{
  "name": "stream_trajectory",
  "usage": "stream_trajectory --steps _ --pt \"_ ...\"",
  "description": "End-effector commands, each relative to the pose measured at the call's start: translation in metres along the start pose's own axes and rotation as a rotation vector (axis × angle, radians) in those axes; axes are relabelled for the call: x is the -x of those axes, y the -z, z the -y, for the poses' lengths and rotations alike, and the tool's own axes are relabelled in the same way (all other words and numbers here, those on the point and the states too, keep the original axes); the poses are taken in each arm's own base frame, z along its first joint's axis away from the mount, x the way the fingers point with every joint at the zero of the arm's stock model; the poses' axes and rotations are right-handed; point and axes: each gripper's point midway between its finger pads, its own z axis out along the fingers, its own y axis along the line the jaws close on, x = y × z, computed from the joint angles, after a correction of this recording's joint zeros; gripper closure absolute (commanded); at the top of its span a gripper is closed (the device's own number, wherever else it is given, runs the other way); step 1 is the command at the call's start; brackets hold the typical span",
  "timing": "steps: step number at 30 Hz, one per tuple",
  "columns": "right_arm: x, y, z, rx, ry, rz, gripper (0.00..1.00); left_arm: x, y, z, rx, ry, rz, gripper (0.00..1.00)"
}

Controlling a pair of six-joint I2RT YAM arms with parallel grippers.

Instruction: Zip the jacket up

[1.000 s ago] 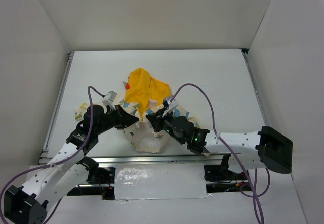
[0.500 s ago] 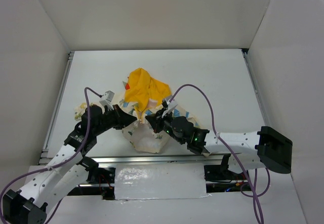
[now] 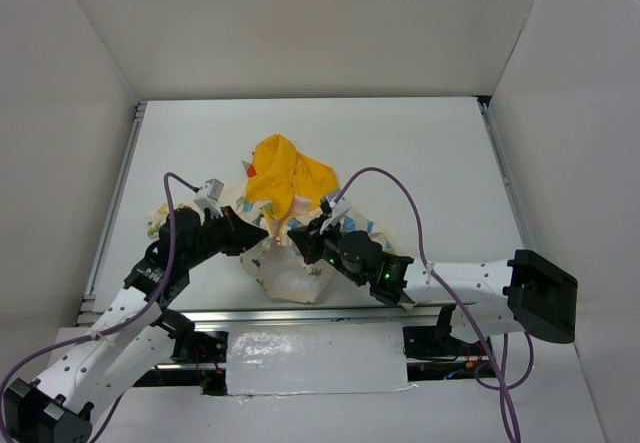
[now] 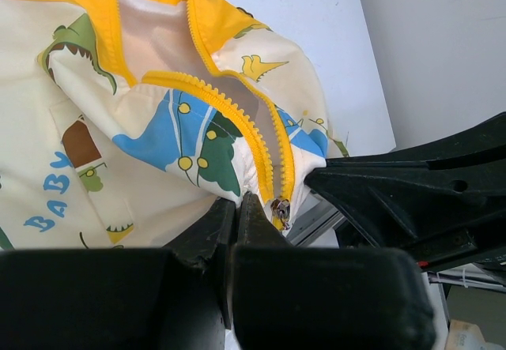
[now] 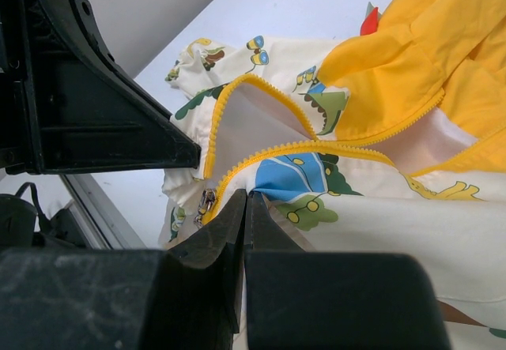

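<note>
Jacket (image 3: 285, 178), front open; left gripper (image 4: 237, 208) and right gripper (image 5: 247, 201) each pinch hem fabric beside zipper (image 4: 237, 125), jaws closed.

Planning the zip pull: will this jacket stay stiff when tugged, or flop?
Probably floppy: the jacket lies crumpled, its zipper edges curving. Likely light, since it puckers where the left claw and right claw pinch it. It may bunch rather than slide.

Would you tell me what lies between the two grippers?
The small metal zipper slider, at the foot of the yellow zipper on the cream printed jacket; both wrist views show it.
</note>
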Motion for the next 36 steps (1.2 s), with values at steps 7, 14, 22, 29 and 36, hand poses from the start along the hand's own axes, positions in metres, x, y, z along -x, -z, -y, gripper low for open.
stream_trajectory --steps 7,14,22,29,36 --pt "0.018 -0.010 -0.006 0.000 -0.006 0.057 1.00 0.009 0.001 0.019 -0.080 -0.015 0.025 1.00" --pt "0.022 -0.009 -0.008 0.008 -0.013 0.068 1.00 0.007 0.000 0.014 -0.064 -0.017 0.022 1.00" --pt "0.028 -0.003 -0.008 0.021 -0.020 0.087 1.00 0.007 -0.003 0.009 -0.040 -0.003 0.024 1.00" --pt "0.031 -0.003 -0.008 0.015 -0.020 0.096 1.00 0.005 -0.003 0.012 -0.054 -0.008 0.013 1.00" --pt "0.032 -0.005 -0.006 0.006 -0.017 0.099 1.00 0.004 -0.003 0.012 -0.059 -0.009 0.003 1.00"
